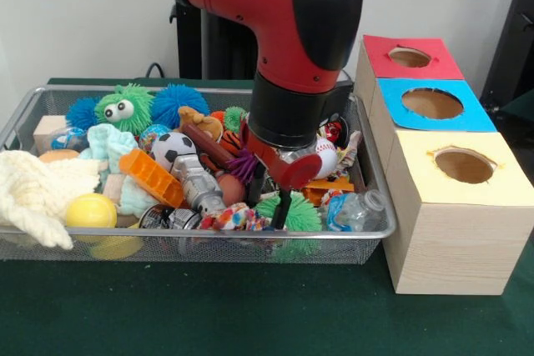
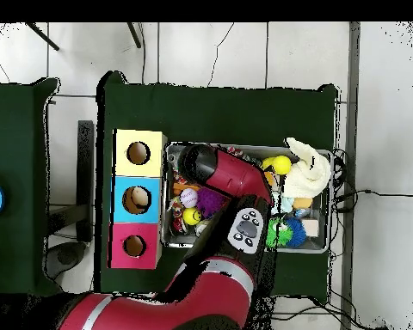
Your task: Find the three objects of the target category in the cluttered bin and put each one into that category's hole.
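Inside the wire mesh bin [image 1: 380, 198], the gripper [image 1: 269, 198] hangs low over the clutter, its two black fingers [image 1: 282, 208] parted and holding nothing, tips just above a green spiky ball [image 1: 304, 216]. Near the gripper lie a baseball [image 1: 327, 156], a soccer ball [image 1: 173, 147], an orange ridged block [image 1: 151, 177] and a small plastic bottle [image 1: 355, 208]. At the bin's far end from the boxes sit a yellow ball [image 1: 90, 210] and a cream knitted cloth [image 1: 33, 193]. Beside the bin stands a wooden box row with three round holes: red-topped [image 1: 409, 57], blue-topped [image 1: 432, 103] and yellow-topped [image 1: 464, 164]. Which category is wanted cannot be told.
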### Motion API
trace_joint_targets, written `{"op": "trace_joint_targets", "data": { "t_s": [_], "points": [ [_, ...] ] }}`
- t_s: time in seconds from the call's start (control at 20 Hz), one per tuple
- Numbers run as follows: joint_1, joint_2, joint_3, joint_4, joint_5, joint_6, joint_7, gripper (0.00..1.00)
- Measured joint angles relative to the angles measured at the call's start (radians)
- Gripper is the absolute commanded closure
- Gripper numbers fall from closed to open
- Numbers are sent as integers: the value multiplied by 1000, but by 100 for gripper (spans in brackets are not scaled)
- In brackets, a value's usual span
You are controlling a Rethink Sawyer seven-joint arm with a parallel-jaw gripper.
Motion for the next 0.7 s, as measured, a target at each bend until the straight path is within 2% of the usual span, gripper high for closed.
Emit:
{"op": "trace_joint_targets", "data": {
  "t_s": [0.7],
  "points": [
    [9,-6,0,0,14,39,0,0]
  ]
}}
